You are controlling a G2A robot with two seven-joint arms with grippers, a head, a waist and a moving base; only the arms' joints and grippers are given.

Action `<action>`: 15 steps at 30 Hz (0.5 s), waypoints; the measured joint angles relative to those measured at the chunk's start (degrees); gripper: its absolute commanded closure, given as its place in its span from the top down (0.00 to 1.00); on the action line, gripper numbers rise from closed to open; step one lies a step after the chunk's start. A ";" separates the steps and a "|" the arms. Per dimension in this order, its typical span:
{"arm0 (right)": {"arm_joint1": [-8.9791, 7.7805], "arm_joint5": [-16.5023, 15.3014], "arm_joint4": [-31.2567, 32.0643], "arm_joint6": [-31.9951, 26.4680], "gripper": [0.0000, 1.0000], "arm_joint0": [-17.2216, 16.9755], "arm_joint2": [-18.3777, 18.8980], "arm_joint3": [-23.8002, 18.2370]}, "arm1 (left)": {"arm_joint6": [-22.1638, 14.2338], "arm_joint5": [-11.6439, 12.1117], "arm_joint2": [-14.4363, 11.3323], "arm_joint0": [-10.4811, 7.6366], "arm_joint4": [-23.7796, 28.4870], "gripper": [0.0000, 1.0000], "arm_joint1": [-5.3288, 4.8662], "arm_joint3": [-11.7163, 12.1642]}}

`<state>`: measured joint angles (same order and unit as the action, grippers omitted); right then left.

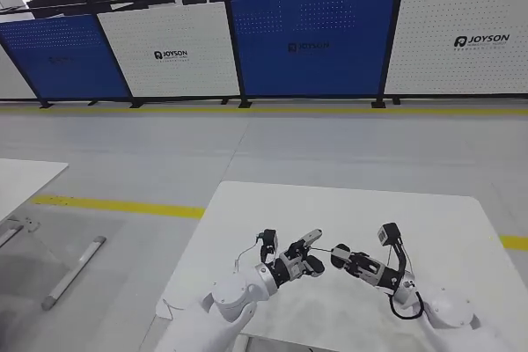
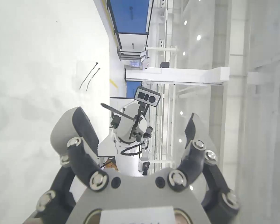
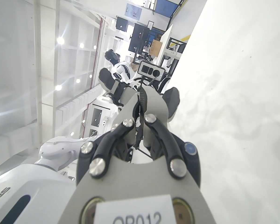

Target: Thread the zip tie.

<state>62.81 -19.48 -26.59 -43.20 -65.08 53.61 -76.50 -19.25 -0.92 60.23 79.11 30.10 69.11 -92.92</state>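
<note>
Two spare zip ties (image 2: 89, 76) on table (image 2: 25, 47); third zip tie (image 2: 117, 112) clamped in right hand (image 3: 141, 94); left hand (image 2: 135, 115) apart.

Apparently three zip ties (image 2: 117, 112)

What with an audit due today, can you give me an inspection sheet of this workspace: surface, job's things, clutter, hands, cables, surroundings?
Surface: white flat table top, with both arms above its near part.
Job's things: thin black plastic zip tie, held in the air with one end sticking out of the right hand.
Clutter: two loose thin black zip ties, lying side by side on the table.
Hands: left hand open, holding nothing; right hand shut on the zip tie, facing the left hand.
Cables: black cable, looped beside the right arm's wrist.
Surroundings: blue and white perforated wall panels, yellow floor line, second white table.
</note>
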 measured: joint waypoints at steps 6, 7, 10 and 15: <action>0.00 0.00 0.00 0.00 0.00 0.00 0.00 0.00 | 3.05 3.37 -0.03 0.27 0.64 1.00 0.34 0.44; 0.00 0.00 0.00 0.00 0.00 0.00 0.00 0.00 | 4.31 3.26 -0.12 0.15 0.07 1.00 0.41 0.72; 0.00 0.00 0.00 0.00 0.00 0.00 0.00 0.00 | 7.77 2.07 -0.28 -0.07 -1.25 1.00 0.48 1.02; 0.00 0.00 0.00 0.00 0.00 0.00 0.00 0.00 | 6.54 2.21 -0.28 -0.06 -1.16 1.00 0.47 0.99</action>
<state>62.81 -19.47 -26.59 -43.20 -65.08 53.61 -76.50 -12.71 1.28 59.96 79.06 28.93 69.58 -91.94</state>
